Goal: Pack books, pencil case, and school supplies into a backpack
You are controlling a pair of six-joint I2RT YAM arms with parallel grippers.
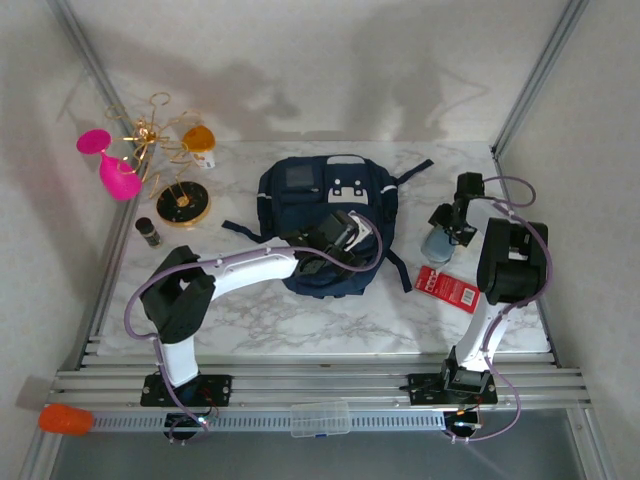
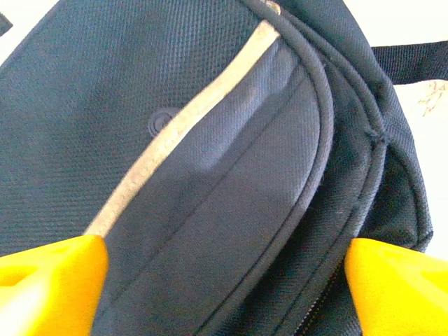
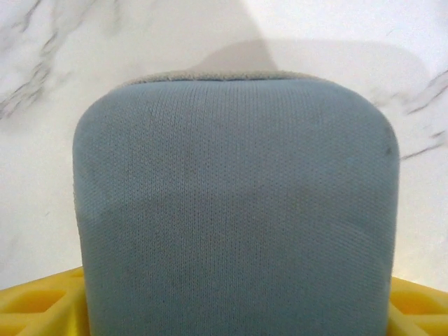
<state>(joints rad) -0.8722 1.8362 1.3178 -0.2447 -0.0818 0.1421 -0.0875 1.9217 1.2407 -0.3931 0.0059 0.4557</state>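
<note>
The pencil case (image 3: pixel 234 210) lies on the table (image 1: pixel 250 310), right of the backpack (image 1: pixel 325 215), between the jaws of the right gripper (image 3: pixel 234 311), its long axis pointing away. Whether it is pinched, I cannot tell. The left gripper (image 2: pixel 224 294) hangs spread above the backpack.

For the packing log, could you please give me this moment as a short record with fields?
backpack: flat on the marble table, centre
left gripper: open, over the backpack's front
right gripper: astride the pencil case, grip unclear
pencil case: right of the backpack, under the right gripper
red packet: on the table, nearer than the pencil case, untouched
</note>
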